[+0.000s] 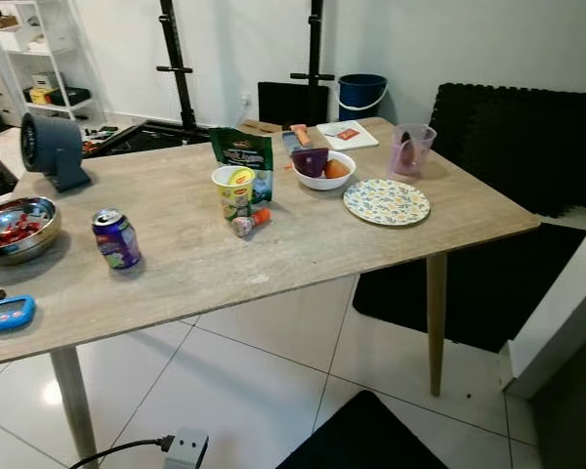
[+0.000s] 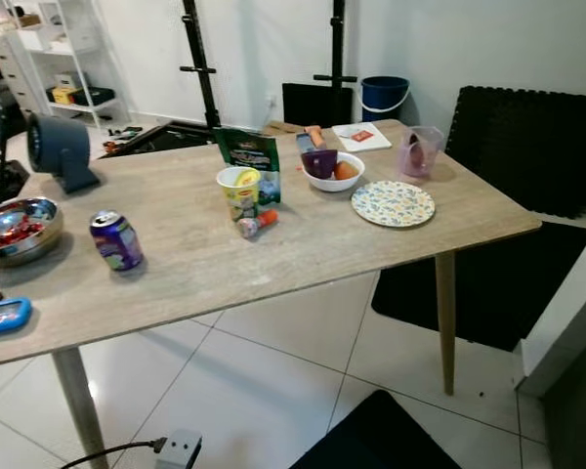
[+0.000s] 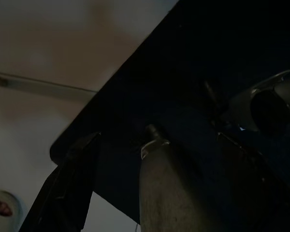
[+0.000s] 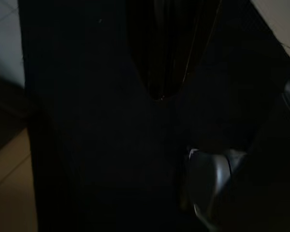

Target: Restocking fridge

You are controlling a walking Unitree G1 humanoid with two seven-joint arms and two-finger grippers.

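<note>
A wooden table stands before me with food on it. A purple soda can stands near the left front. At the middle are a yellow cup of noodles, a green bag behind it and a small bottle lying on its side. A white bowl holds a purple item and an orange fruit. A steel bowl of red fruit sits at the left edge. My left gripper and right gripper are moving in the dark above black matting.
A floral plate, a pink jug, a white booklet, a grey fan and a blue gadget are also on the table. A power strip lies on the tiles. Black mats and a white panel are at the right.
</note>
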